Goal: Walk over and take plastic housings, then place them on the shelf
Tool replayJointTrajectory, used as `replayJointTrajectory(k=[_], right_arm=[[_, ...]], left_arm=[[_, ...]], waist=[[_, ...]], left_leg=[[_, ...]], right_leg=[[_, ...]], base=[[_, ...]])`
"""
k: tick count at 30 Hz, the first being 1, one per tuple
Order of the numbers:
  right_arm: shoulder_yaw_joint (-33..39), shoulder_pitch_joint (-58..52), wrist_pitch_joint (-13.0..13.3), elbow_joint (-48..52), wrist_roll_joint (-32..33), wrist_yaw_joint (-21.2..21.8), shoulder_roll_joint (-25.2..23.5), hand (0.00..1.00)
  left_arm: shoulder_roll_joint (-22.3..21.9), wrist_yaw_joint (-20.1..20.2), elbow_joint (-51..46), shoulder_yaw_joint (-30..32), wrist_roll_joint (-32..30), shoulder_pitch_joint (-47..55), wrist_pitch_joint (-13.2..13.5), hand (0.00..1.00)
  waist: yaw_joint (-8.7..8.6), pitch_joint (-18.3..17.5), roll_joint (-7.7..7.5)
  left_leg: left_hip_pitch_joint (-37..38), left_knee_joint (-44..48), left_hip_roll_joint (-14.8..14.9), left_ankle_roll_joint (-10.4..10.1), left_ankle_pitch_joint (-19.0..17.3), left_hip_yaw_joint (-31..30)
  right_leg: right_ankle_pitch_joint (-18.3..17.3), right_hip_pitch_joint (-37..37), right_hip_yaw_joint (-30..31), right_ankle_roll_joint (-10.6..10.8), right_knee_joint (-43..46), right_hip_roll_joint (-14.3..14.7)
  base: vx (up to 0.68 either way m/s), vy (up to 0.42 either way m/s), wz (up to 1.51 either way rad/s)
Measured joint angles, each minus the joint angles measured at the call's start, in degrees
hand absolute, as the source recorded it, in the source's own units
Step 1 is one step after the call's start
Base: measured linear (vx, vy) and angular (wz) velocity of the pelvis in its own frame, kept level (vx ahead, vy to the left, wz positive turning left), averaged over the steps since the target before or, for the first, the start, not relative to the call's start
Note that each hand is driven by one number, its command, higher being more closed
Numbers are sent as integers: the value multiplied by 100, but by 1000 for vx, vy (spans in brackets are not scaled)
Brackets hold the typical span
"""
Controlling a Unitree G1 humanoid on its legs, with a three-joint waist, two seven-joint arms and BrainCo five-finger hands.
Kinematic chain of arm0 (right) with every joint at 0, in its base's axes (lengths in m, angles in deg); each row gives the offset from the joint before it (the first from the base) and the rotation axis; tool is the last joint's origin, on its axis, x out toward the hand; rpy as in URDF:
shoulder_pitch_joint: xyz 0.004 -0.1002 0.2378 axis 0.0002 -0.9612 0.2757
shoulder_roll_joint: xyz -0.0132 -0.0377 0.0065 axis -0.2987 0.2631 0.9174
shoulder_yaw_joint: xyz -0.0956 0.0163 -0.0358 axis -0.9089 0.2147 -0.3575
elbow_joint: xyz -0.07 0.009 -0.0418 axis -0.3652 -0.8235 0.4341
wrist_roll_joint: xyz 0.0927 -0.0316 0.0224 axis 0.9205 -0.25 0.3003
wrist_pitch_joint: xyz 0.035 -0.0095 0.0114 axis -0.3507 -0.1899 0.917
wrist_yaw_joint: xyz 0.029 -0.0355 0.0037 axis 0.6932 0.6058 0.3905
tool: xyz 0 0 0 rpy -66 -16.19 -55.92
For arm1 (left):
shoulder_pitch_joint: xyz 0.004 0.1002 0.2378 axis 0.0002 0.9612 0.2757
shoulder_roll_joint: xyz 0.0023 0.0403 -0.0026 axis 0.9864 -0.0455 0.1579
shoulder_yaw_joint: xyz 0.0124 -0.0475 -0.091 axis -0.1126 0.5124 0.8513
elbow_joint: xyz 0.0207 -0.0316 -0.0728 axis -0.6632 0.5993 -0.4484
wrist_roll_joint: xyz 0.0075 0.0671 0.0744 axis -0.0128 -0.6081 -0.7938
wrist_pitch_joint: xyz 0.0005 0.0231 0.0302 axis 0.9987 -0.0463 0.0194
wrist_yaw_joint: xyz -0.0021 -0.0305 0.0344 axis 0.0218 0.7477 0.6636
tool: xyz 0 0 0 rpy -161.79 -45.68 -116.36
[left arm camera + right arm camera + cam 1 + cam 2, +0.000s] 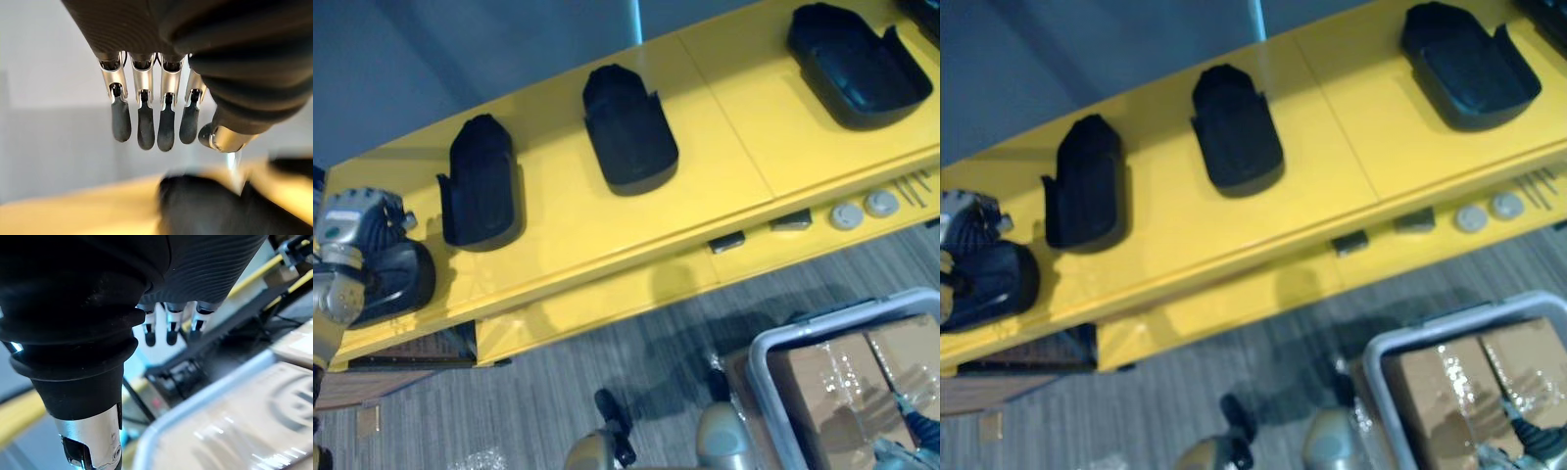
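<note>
Your left hand (145,122) hangs with its fingers straight and relaxed, closed on nothing. Just beneath the fingertips lies the nearest plastic housing (401,284), black, at the end of the yellow shelf (568,230). Farther along the shelf, away from that hand, four more housings rest apart: a second housing (481,183), a third housing (628,129), a fourth housing (857,64) and a fifth housing, partly out of view. On the lower ledge beyond them sit small dark blocks (727,241) and two round grey discs (846,216). Your right hand (168,328) holds nothing, fingers loose, above a grey-rimmed bin (766,364) of cardboard boxes (832,392). Grey carpet floor (558,382) lies below the shelf, and a blue-grey wall (411,59) stands behind it.
</note>
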Motion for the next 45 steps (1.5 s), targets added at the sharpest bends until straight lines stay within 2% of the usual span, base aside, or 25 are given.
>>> replayJointTrajectory(k=[2, 5, 7, 10, 13, 14, 16, 19, 21, 24, 25, 26, 32, 34, 37, 42, 45], right_arm=[[0, 0, 83, 473, -174, -266, -98, 0], [5, 1, 225, 1207, -375, -478, -156, 0], [11, -5, 246, 1381, -397, -483, -192, 0], [33, -55, 241, 1776, -467, -466, -439, 0], [43, -233, 202, 2203, -660, -348, -643, 0], [39, -290, 176, 2372, -757, -248, -712, 0], [-12, -362, 65, 2476, -777, -169, -795, 0], [-9, -470, -167, 2548, -772, -7, -904, 0], [-12, -476, -309, 2553, -774, 100, -937, 0], [-26, -488, -455, 2552, -776, 174, -942, 0], [-28, -496, -520, 2545, -774, 212, -941, 0], [-33, -505, -567, 2499, -773, 251, -938, 0], [-365, -465, -853, 1985, -766, 291, -896, 0], [-369, -426, -922, 1877, -759, 313, -895, 0], [-394, -353, -952, 1663, -755, 370, -872, 0], [-412, -156, -1048, 1258, -711, 381, -789, 0], [-455, -130, -1055, 1059, -540, 392, -759, 0]], left_arm=[[-426, -413, -265, 352, 31, 52, 144, 0], [-1100, -1103, -701, 866, 349, 472, 210, 0], [-1455, -1314, -863, 1151, 460, 674, 204, 0], [-2504, -1781, -1682, 1916, 911, 1303, 95, 0], [-3240, -1845, -2351, 2324, 1314, 1853, -133, 0], [-3621, -1867, -2657, 2508, 1417, 2163, -240, 0], [-4043, -1864, -2905, 2623, 1909, 2459, -283, 0], [-4546, -1827, -2994, 2659, 2689, 2763, -289, 0], [-4706, -1788, -2996, 2672, 2953, 2846, -292, 0], [-4760, -1720, -2939, 2759, 3499, 2848, -278, 0], [-4754, -1577, -2811, 2850, 3948, 2789, -262, 0], [-4738, -1503, -2548, 2891, 4281, 2672, -244, 0], [-4545, -1095, -1312, 2817, 5359, 2081, -253, 0], [-4404, -1043, -1123, 2815, 5610, 1908, -264, 0], [-3957, -916, -557, 2792, 6033, 1395, -304, 0], [-3549, -829, -145, 2770, 6303, 806, -320, 0], [-3354, -842, -87, 2767, 6462, 431, -282, 0]], waist=[[33, -50, -119], [91, -146, -314], [119, -186, -380], [268, -259, -486], [384, -276, -488], [404, -283, -481], [428, -398, -481], [529, -523, -427], [564, -537, -408], [554, -543, -412], [537, -551, -410], [532, -572, -403], [530, -532, -501], [528, -488, -540], [504, -432, -629], [466, -284, -757], [430, -88, -764]], left_leg=[[23, 0, 3, -1, -1, -4], [68, 0, 7, -3, -3, -9], [124, 0, 8, -13, -13, -23], [225, -1, 5, -28, -43, -101], [260, -2, 4, -26, -41, -192], [292, -3, -2, -26, -41, -283], [285, -4, -2, -26, -41, -375], [285, -4, -6, -28, -34, -478], [284, -4, -5, -24, -26, -499], [272, -25, -6, -14, -10, -509], [251, -26, -5, -18, -3, -510], [201, -29, -7, -21, 6, -528], [90, -28, -2, -37, 17, -492], [88, -25, 0, -28, 24, -485], [2, -3, 3, -10, 40, -465], [-88, 0, 4, -7, 47, -377], [-97, 0, 7, -7, 46, -337]], right_leg=[[-3, 32, -5, -3, -18, 1], [-2, 89, -12, -3, -38, 5], [-2, 174, -32, -3, -79, 5], [-7, 368, -121, -12, -157, 2], [-12, 477, -224, -20, -207, 0], [-21, 597, -322, -35, -249, -8], [-44, 667, -422, -70, -288, -6], [-55, 763, -529, -88, -324, -8], [-54, 780, -546, -88, -323, -8], [-57, 783, -558, -90, -342, -10], [-58, 752, -558, -90, -346, -11], [-60, 706, -566, -87, -342, -12], [-60, 521, -516, -87, -270, -13], [-59, 511, -507, -87, -244, -11], [-55, 396, -476, -86, -173, -7], [-29, 219, -365, -51, -91, -4], [-32, 177, -335, -55, -80, 0]], base=[[0, 0, 0], [0, 0, 0], [10, 1, 2], [23, 0, 13], [1, -2, 17], [-2, -7, 23], [0, -8, 24], [5, -4, 18], [-21, 1, 5], [-35, 4, 2], [-58, 10, 3], [-41, 8, 4], [-7, 7, -2], [14, 0, -2], [32, 3, -3], [26, 5, -6], [15, 7, -6]])
